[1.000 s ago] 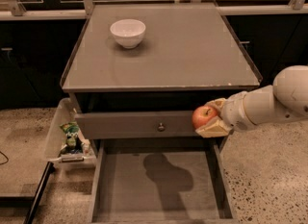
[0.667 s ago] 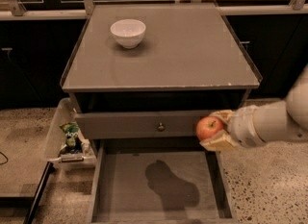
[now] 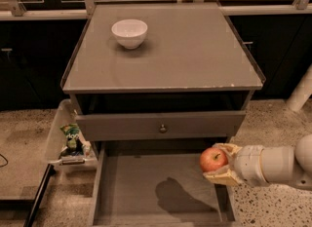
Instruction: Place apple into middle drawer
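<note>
Speckled floor (image 3: 273, 123) round the grey cabinet (image 3: 195, 50); my gripper (image 3: 217, 162) holds the apple (image 3: 213, 159) over the open middle drawer (image 3: 122, 182).

Nearest me, at the cabinet's foot, the middle drawer is pulled out, with a dark shadow (image 3: 178, 197) on its flat bottom. Above the drawer's right side my white arm (image 3: 273, 165) comes in from the cabinet's right, fingers (image 3: 222, 148) pinching the apple top and bottom. I read the apple as clear of the drawer floor, near the right wall. Next up the cabinet is a shut drawer front (image 3: 122, 126) with a brass knob (image 3: 163, 128). Against the cabinet's left side is a clear bin (image 3: 54, 133) with a green snack bag (image 3: 71, 136) inside. Farther, on the cabinet top toward back left, a white bowl (image 3: 129, 32) stands upright. Behind the cabinet are dark cupboards (image 3: 29, 60).
</note>
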Controlling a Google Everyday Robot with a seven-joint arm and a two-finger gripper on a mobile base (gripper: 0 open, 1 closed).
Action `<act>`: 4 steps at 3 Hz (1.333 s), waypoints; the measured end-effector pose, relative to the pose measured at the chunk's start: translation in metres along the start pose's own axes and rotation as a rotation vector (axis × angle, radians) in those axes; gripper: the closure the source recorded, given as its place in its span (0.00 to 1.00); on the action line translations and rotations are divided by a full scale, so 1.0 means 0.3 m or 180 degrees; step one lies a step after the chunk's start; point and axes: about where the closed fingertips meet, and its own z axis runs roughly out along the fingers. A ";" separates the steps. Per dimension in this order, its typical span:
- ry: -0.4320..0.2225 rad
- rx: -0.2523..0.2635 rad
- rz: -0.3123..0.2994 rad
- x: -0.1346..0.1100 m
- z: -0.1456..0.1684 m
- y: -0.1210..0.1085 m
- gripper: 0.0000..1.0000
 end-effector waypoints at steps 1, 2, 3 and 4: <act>-0.0054 -0.0103 0.0002 0.065 0.117 0.019 1.00; -0.0053 -0.0103 0.0003 0.065 0.118 0.019 1.00; 0.0087 -0.0239 0.0214 0.163 0.244 0.025 1.00; 0.0190 -0.0382 0.0391 0.274 0.411 0.017 1.00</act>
